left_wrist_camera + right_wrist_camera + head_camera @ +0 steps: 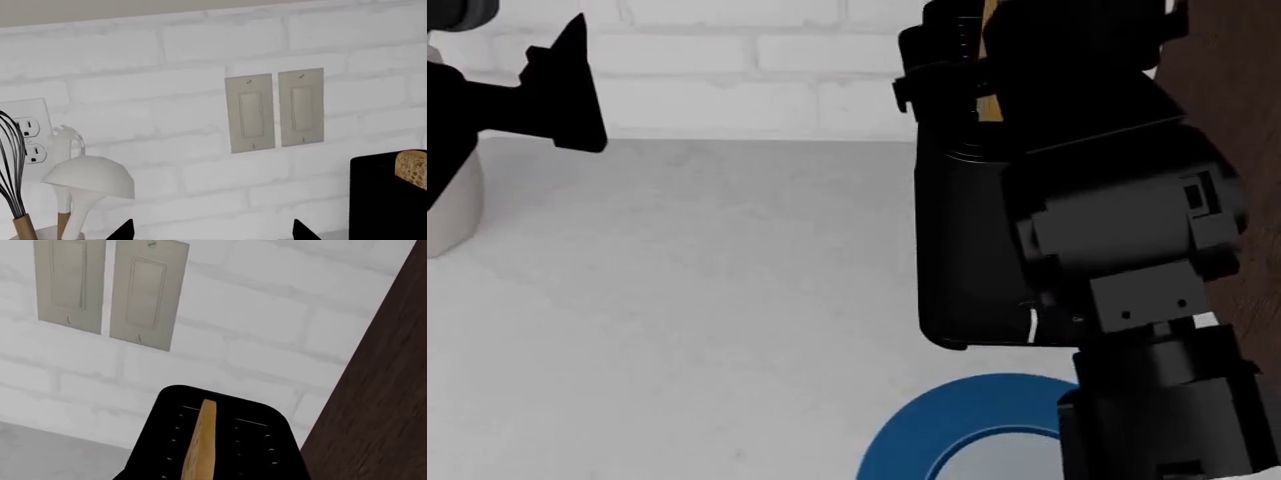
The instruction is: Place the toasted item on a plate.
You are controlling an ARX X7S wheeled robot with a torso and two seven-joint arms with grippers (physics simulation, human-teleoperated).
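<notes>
A: Big picture first: a pale grey countertop (694, 300) running up to a white brick wall (761, 60), with a dark brown wooden panel (380, 405) on the right side.

B: And the boxy black toaster (968, 250) stands on that counter against the wall, right beside the panel. The right arm's black bulk covers much of it from the head camera.

A: Where's the bread?

B: The golden-tan porous slice of toast (200, 445) stands upright on edge in the toaster's slot, poking out of the top (the left wrist camera catches its holey crumb too).

A: The round plate with the bright blue rim (928, 430) lies flat on the counter just in front of the toaster, partly under the arm. Toast and plate are apart.

B: The right gripper? Its fingers don't show in any view, so I cannot tell how they stand.

A: The left gripper (561, 85) hangs high, well left of the toaster, prongs spread, holding nothing.

B: Smaller bits: two beige wall switches (273, 112), a white outlet (27, 137), a white ladle (90, 177) and a wire whisk (10, 165).
</notes>
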